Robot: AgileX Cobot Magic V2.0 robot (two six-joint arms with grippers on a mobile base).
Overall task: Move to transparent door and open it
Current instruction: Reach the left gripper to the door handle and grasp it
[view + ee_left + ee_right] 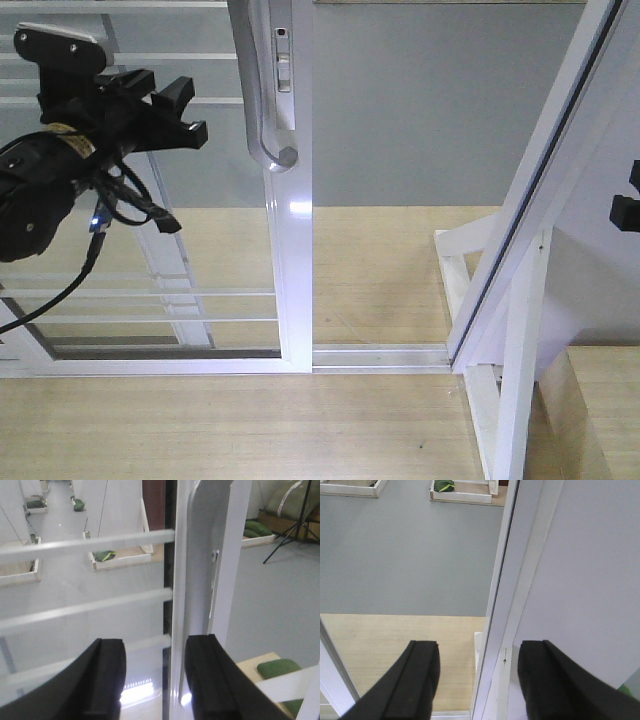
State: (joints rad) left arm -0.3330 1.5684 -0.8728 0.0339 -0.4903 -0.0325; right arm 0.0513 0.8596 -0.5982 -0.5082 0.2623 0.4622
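Nearest the front camera is the left arm, its black left hand raised just left of the pull handle. Its fingers are spread wide, point toward that handle and hold nothing. The curved silver-grey handle is fixed to the white edge post of the transparent door, with a small lock just right of it. Thin white bars cross the glass left of the handle. Below it the door stands on a bottom track. To the handle's right there is an open gap, and then a leaning fixed frame. This view shows that gap. It also shows a sliver of the right hand at the far right edge, well apart from the handle.

From the left wrist, the left hand shows two black fingers wide apart — the door's white post rises in line with the space between them, and whether they touch it cannot be told. The lock sits on that post. This view looks through the glass, to green cushions on a grey floor and a tripod.

At the right wrist, the right hand is likewise spread wide and empty. The fixed frame runs up between its fingers — no handle shows here. Wooden floor lies nearer, with the grey floor beyond it.
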